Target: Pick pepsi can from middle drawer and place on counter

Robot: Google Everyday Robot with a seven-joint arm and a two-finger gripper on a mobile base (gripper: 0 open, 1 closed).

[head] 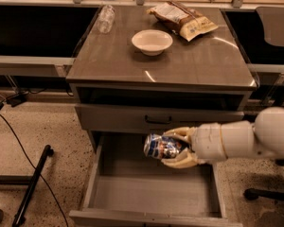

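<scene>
The pepsi can (161, 146), blue with white and red marks and a silver end, lies on its side in my gripper (173, 148), whose pale fingers (178, 161) are shut around it. I hold it in the air above the open middle drawer (151, 193), just below the closed drawer front with the dark handle (158, 122). The drawer's flat grey inside holds nothing that I can see. The counter (132, 60) is the glossy grey-brown top above. My white arm (236, 138) comes in from the right.
On the counter stand a white bowl (152, 41), a snack bag (182, 20) at the back right and a clear plastic bottle (105, 18) at the back left. A chair base (267, 193) is right of the cabinet. A black stand leg (31, 188) lies on the floor left.
</scene>
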